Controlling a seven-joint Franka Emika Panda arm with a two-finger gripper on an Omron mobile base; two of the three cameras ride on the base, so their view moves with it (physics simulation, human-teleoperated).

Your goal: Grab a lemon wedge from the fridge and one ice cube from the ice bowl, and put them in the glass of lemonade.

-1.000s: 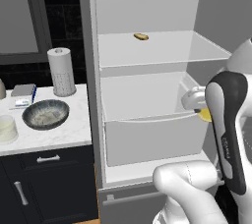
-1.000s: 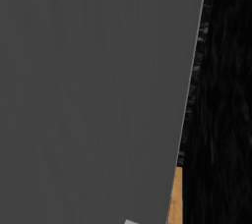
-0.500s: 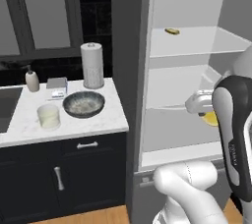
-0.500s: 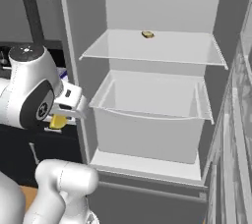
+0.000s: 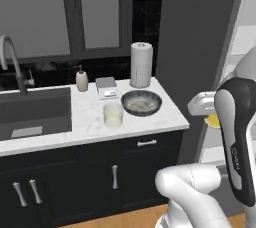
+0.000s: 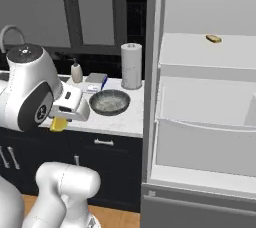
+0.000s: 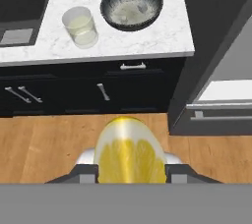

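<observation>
Yellow lemon wedge (image 7: 129, 155) still gripped, views now face counter (image 5: 90, 122)

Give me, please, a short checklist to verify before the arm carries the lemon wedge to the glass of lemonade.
1. Lemon wedge held in the end effector: ok, it sits between the finger tips.
2. Glass of lemonade upright on the counter: ok.
3. Glass mouth free: ok, nothing covers it.
4. Space around the glass: ok, the ice bowl stands beside it, apart.
5. Ice cube in the ice bowl: cannot tell, the inside is only mottled pale.
6. Fridge closed: not ok, the door stands open.
</observation>
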